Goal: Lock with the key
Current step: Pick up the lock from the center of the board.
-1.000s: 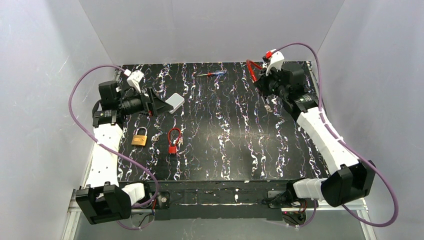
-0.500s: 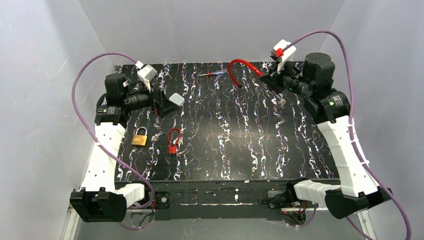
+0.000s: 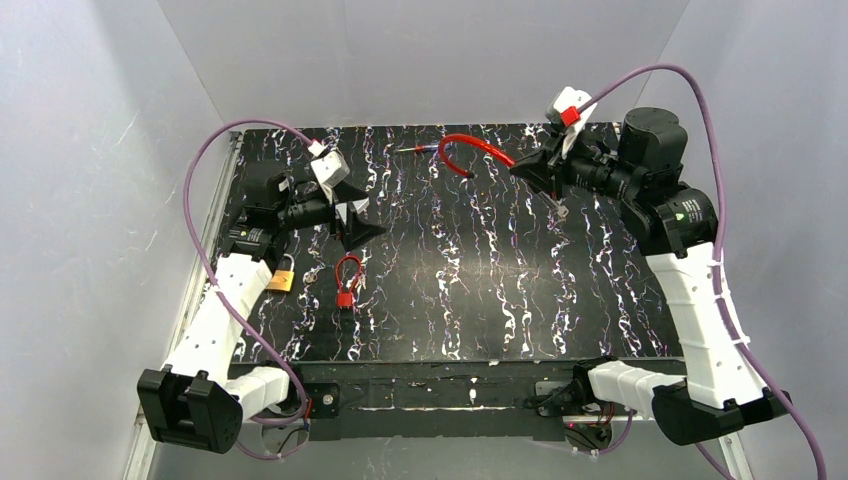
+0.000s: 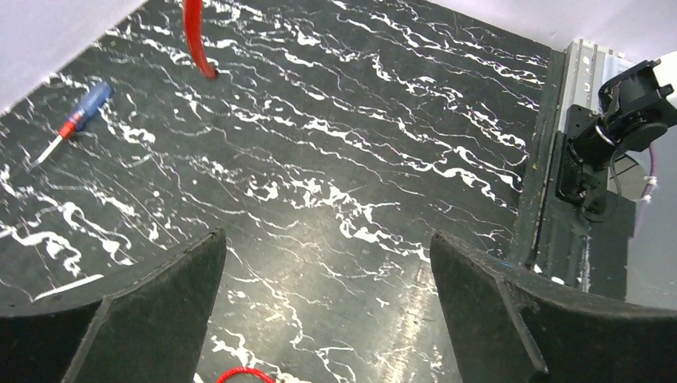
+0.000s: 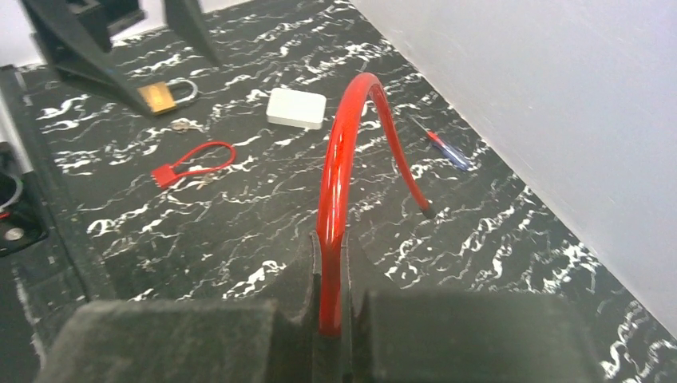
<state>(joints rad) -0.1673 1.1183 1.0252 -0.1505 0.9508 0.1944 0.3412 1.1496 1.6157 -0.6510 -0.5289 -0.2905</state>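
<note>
Padlock (image 5: 158, 97) and key (image 5: 182, 124) lie just beside each other on the left half of the desk (image 3: 470, 300). Neither is in a claw, so your locking job reads as one for the red cable in your right claw. Your left claw (image 3: 352, 214) hovers over that side with its fingers spread wide and nothing between them. It is near a white box (image 5: 296, 108) and not far from the padlock, which the left arm partly hides from the overhead camera. Your right claw (image 3: 527, 170) is pinched tight on a long red cable (image 3: 468, 146), held up off the desk towards the far right. The cable's free end curves down near a blue-and-red screwdriver (image 3: 420, 148) by the back edge. A small red cable lock (image 3: 347, 279) lies on the desk just right of the key. Whether the padlock's shackle is pushed home cannot be told from these views. By this reading, what is left for you is nearly everything, up to the locking with a key. Whether the red cable is meant to pass through the shackle first is not clear.
</note>
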